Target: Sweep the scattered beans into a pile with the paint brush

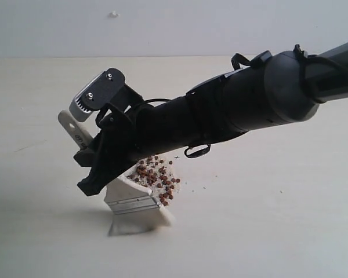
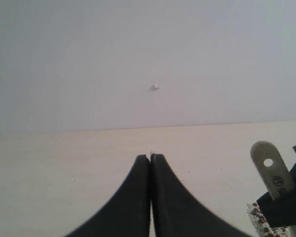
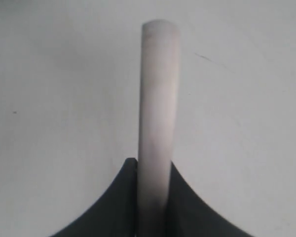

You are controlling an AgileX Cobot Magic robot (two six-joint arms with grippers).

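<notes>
Clamping the paint brush [image 1: 132, 202] in our right gripper [image 3: 154, 167], we are holding it beside the beans [image 1: 156, 175], our left gripper [image 2: 150, 157] pinched together.

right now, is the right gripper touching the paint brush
Touching. The right wrist view shows the right gripper closed against both sides of the paint brush handle, with no gap.

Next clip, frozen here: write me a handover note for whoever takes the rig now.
Left gripper: shut, empty, clear of the work.
Right gripper: shut on the paint brush handle, brush head down on the table.
The beans: mostly one cluster right beside the brush head, mixed with whitish grains; a few strays at its edge.
Done: most of the gathering.
Left: sweep in the strays, probably with a short stroke or two.
</notes>
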